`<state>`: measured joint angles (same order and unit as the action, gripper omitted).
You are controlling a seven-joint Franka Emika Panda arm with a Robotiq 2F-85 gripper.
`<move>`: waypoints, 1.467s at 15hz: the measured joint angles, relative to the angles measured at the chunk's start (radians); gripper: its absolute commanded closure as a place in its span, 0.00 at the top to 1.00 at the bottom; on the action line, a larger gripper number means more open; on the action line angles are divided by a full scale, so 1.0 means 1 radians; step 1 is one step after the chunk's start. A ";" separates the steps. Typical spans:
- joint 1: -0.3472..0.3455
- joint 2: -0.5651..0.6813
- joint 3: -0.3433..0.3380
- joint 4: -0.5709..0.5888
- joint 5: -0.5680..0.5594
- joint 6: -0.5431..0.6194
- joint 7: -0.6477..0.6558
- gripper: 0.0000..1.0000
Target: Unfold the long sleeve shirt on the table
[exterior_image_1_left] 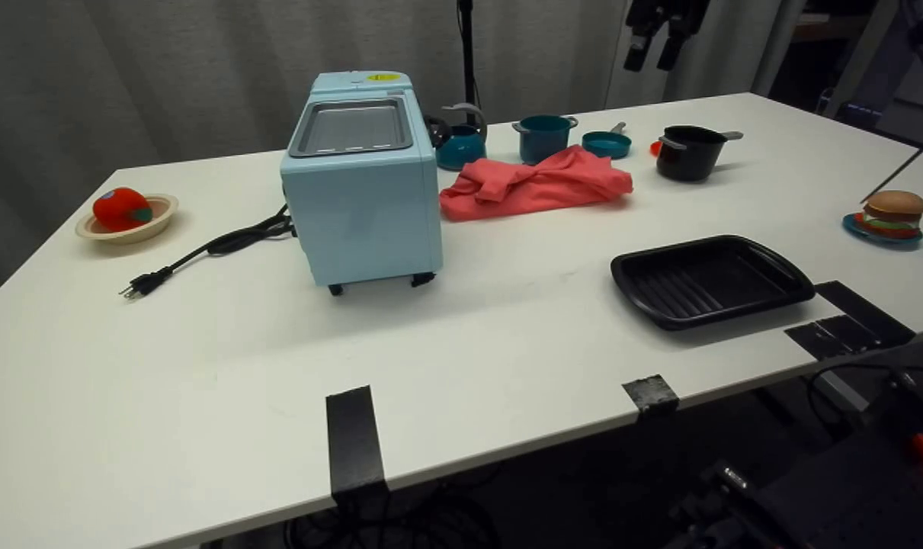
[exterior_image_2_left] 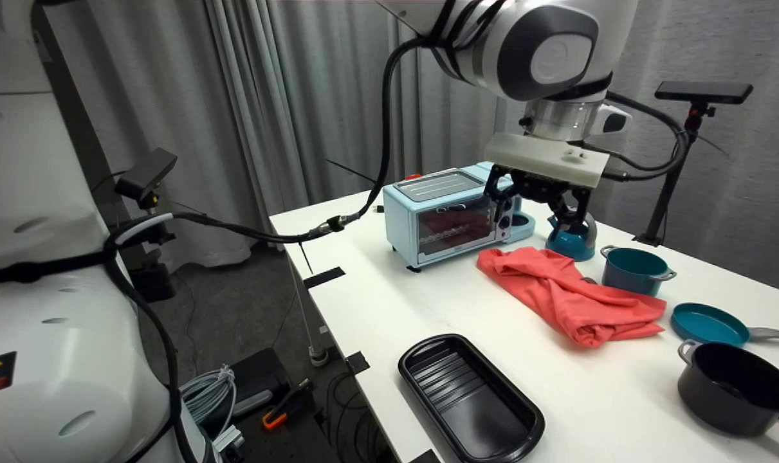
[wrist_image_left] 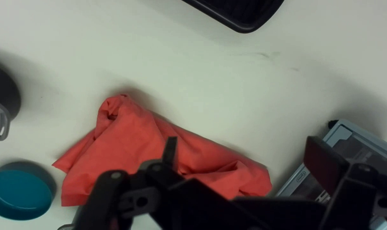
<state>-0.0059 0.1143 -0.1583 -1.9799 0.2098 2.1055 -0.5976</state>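
The long sleeve shirt [exterior_image_1_left: 537, 187] lies crumpled in a bunched, elongated heap on the white table [exterior_image_1_left: 507, 335]. It is coral-red; its sleeves and any print cannot be made out. It also shows in an exterior view [exterior_image_2_left: 556, 289] and in the wrist view [wrist_image_left: 132, 137]. My gripper [exterior_image_2_left: 529, 220] is open and empty above the shirt's end near the blue appliance. It also shows at the top of an exterior view [exterior_image_1_left: 653, 61]. In the wrist view the fingers [wrist_image_left: 242, 139] are wide apart, one over the shirt and one over the appliance. The gripper hides the shirt's lower part there.
A blue toaster oven [exterior_image_1_left: 362, 206] stands beside the shirt. A teal kettle [exterior_image_2_left: 572, 243], teal pot [exterior_image_2_left: 637, 270] and teal pan [exterior_image_2_left: 707, 323] are behind it. A black pot [exterior_image_1_left: 690, 156], black tray [exterior_image_1_left: 713, 282], toy burger [exterior_image_1_left: 894, 213] and bowl [exterior_image_1_left: 137, 232] also stand around.
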 measured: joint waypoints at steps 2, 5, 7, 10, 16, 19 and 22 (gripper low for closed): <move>-0.005 0.053 0.031 0.034 0.014 0.029 0.008 1.00; -0.016 0.103 0.073 0.087 0.019 0.045 0.018 1.00; -0.023 0.111 0.086 0.107 0.020 0.045 0.018 1.00; -0.028 0.111 0.088 0.113 0.020 0.045 0.018 1.00; -0.032 0.128 0.097 0.110 0.014 0.094 0.019 1.00; -0.032 0.187 0.110 0.107 0.014 0.193 0.051 1.00; -0.032 0.263 0.132 0.102 0.014 0.294 0.107 1.00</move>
<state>-0.0382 0.3778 -0.0260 -1.8776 0.2240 2.3994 -0.4910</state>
